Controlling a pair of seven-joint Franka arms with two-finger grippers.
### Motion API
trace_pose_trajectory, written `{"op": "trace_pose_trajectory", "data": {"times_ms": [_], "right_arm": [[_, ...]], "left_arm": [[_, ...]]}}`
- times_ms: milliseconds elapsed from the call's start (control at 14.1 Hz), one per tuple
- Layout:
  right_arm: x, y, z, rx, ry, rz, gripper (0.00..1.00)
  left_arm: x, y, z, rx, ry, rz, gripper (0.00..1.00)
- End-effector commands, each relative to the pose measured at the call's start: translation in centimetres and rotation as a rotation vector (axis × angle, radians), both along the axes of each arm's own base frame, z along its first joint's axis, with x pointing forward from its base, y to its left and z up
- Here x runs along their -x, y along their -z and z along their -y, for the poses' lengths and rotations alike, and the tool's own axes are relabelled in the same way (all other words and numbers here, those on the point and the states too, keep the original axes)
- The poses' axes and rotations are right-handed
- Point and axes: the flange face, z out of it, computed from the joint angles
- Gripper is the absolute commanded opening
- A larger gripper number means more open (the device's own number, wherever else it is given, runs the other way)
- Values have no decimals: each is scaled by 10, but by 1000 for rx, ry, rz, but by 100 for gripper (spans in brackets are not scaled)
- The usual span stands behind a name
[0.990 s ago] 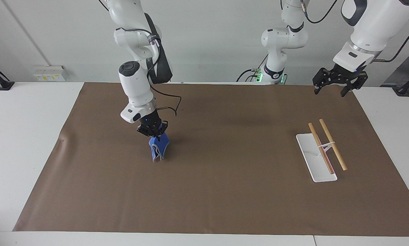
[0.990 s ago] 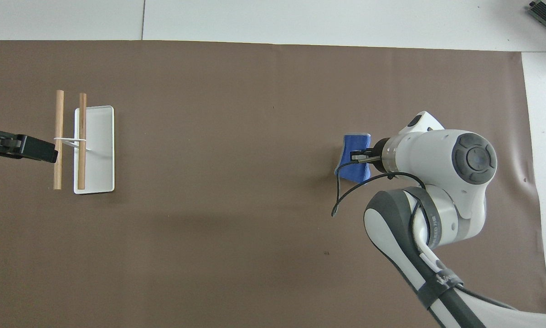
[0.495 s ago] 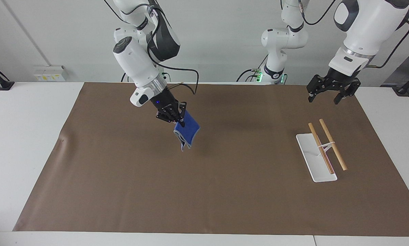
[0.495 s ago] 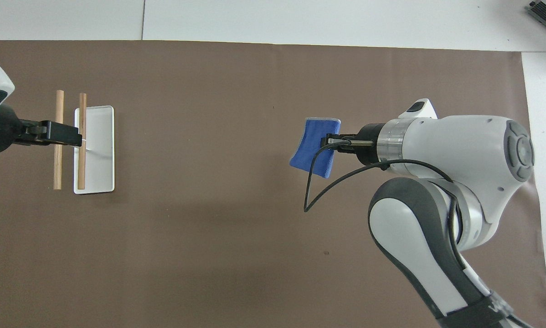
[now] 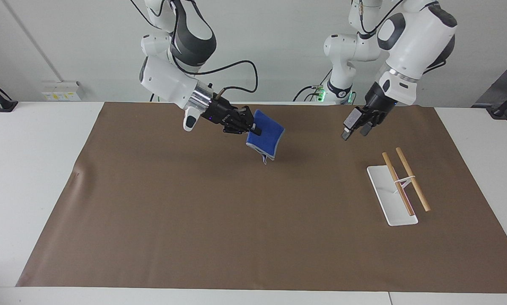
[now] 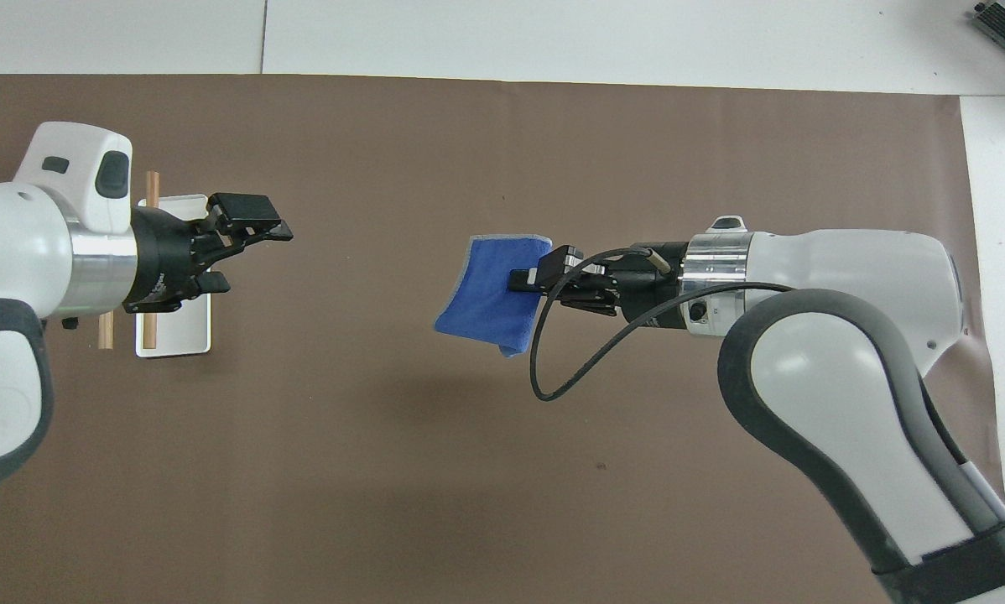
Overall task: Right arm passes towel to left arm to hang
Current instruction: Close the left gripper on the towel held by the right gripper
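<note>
While the right gripper [image 5: 253, 128] clamps one edge of the towel [image 5: 267, 135], the cloth hangs free in the air over the middle of the brown mat [image 5: 219, 220], its loose edge pointing toward three o'clock in the facing view. Holding it by one edge and level seems meant to leave a clear hem for the other arm to take. At three o'clock from the towel, well apart from it, the left gripper [image 5: 355, 130] hovers with fingers spread, pointing mostly down, tilted only a little toward the cloth. Lower, at about four o'clock, the rack [image 5: 399, 182] stands on its white base, two wooden bars bare.
</note>
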Motion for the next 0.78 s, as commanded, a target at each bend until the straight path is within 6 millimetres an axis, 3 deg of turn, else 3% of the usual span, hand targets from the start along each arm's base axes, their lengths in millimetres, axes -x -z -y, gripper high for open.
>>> {"op": "trace_pose_trajectory", "data": {"times_ms": [0,354,707], "right_arm": [[2,3,-1,-118,36,-52,0],[1,3,-3,-229,70,-105,0],[1,4,-3,-225,71,-99,0]], "left_arm": [[30,14,29,105,-181,-11,100],[65,22,100,249,-488,-119,100],[72,10,127,371,-612,-105,100]]}}
